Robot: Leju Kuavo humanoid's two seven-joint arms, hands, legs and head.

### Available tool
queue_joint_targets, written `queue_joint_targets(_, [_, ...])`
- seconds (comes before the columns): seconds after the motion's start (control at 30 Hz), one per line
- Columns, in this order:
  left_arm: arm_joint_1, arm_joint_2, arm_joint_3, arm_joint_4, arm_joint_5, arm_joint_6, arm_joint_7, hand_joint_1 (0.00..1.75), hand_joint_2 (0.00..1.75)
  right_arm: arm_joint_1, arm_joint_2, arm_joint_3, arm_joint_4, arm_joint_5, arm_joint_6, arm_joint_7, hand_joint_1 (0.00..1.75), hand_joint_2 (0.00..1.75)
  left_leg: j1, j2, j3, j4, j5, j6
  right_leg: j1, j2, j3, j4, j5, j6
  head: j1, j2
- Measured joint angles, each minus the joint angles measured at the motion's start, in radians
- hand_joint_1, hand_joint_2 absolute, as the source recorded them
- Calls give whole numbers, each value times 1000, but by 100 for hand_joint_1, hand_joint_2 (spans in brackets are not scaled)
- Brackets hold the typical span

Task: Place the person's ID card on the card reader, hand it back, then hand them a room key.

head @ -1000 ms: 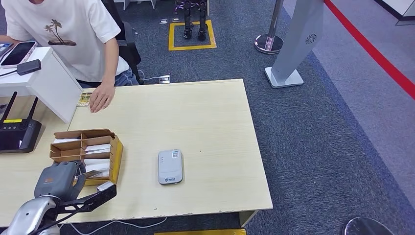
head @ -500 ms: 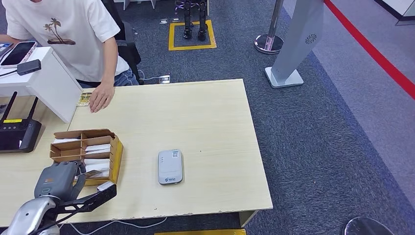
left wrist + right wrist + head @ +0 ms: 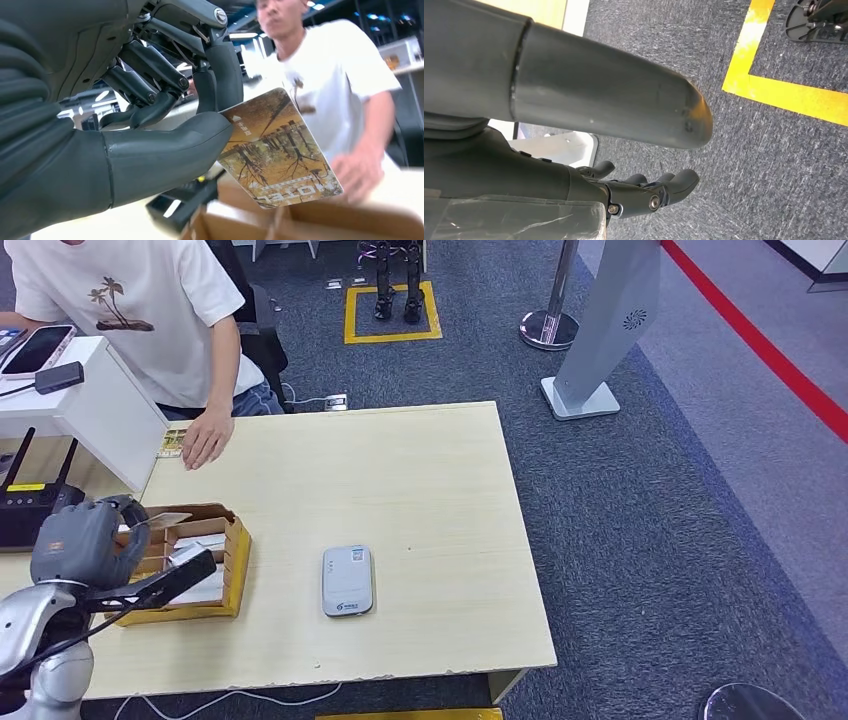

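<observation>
We see our left hand [image 3: 80, 540] raised above the open cardboard tray of white cards [image 3: 236, 570] near the left edge of the pale wooden counter [image 3: 400, 490], its thick thumb and dark fingers [image 3: 220, 70] pinching one corner of a card printed with brown trees [image 3: 277, 150], the rest of the card standing clear of the hand. Our right hand [image 3: 644, 192] hangs over the grey carpet [image 3: 774, 165], fingers loosely curled and holding nothing. The small grey rounded card reader [image 3: 348, 581] lies flat near the counter's front edge, well apart from the tray. A person in a white T-shirt [image 3: 140, 310] sits at the far left corner, one hand [image 3: 205, 440] resting on the counter there.
</observation>
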Motion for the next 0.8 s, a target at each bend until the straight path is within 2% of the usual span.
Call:
queue_joint_targets(0.17, [-80,24,51,0,62,-22,0,175,175,0,0,3,0,1,2,-8,0,0,0,0,0,0,0,0,0,0,0,0,0,0,0,0])
queue_joint_targets(0.37, [-101,29,69,0,75,-26,0,175,175,0,0,6,0,1,3,-9,0,0,0,0,0,0,0,0,0,0,0,0,0,0,0,0])
queue_joint_targets(0.47, [-131,36,119,5,88,-32,14,175,175,0,0,13,0,1,9,-9,0,0,0,0,0,0,0,0,0,0,-1,0,0,0,0,0])
queue_joint_targets(0.57, [-154,38,166,32,0,-22,39,175,175,0,1,27,1,1,13,-7,0,0,0,0,0,0,0,0,0,1,-1,0,0,0,0,0])
queue_joint_targets(0.8, [-205,11,194,142,-142,4,33,175,175,-3,3,56,7,1,11,-8,0,0,0,0,0,0,0,0,0,1,-1,0,0,0,0,0])
